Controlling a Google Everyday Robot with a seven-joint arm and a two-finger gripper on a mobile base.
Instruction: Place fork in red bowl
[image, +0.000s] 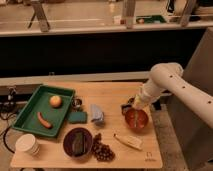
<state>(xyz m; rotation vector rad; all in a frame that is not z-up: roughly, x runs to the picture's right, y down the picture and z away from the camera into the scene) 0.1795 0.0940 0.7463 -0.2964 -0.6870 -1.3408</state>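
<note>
The red bowl (136, 121) stands on the wooden table, right of centre. A thin pale streak inside it looks like the fork (136, 117), leaning from the bowl's inside up toward the gripper. My gripper (130, 108) hangs from the white arm (167, 80) just over the bowl's back rim. I cannot tell whether the fork is in the gripper or lying loose in the bowl.
A green tray (30, 107) at the left holds an orange (55, 101) and a sausage (43, 120). A white cup (27, 145), a plum-brown bowl (77, 141), grapes (102, 151), a cream-yellow oblong (127, 141), a grey-blue cloth (96, 114) and a green sponge (77, 117) lie around.
</note>
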